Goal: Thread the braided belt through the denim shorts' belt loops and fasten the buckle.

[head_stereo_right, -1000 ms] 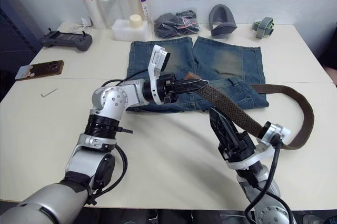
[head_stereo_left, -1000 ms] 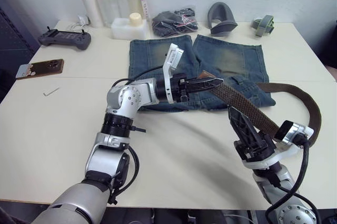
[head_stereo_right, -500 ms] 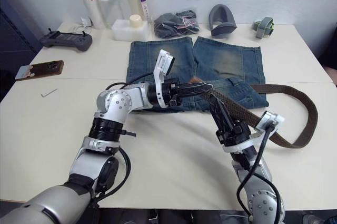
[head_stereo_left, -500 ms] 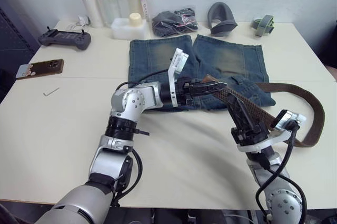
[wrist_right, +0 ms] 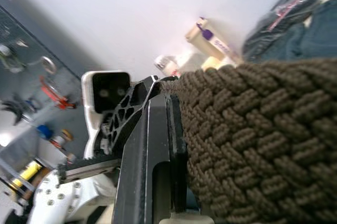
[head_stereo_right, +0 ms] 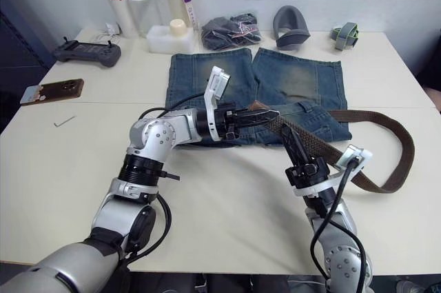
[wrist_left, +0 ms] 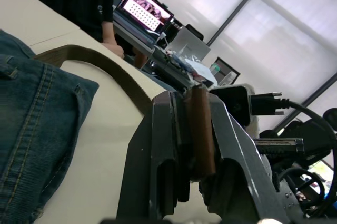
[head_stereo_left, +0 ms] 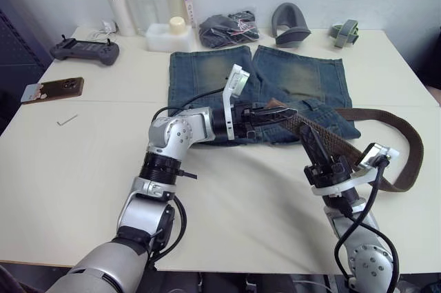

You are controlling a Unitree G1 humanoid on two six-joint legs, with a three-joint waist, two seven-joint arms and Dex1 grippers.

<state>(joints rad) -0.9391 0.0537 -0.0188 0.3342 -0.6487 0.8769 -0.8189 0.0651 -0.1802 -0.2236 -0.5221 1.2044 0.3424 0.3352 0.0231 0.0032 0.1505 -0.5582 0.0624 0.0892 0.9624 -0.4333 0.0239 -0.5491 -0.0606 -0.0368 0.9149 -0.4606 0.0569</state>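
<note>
Left eye view: denim shorts (head_stereo_left: 275,83) spread flat toward the far edge of the table (head_stereo_left: 83,162), waistband facing the near edge. Left gripper (head_stereo_left: 279,112) clenched on the tapered tip of the braided belt (head_stereo_left: 324,138), held just above the waistband near its middle. Right gripper (head_stereo_left: 311,149) pinching the woven strap a little farther along, raised off the table. Rest of the belt trailing in a loop toward the right edge and back. Buckle not made out. No belt loops seen with the strap through them, so threading judged barely begun; all loops and fastening apparently left to do.
</note>
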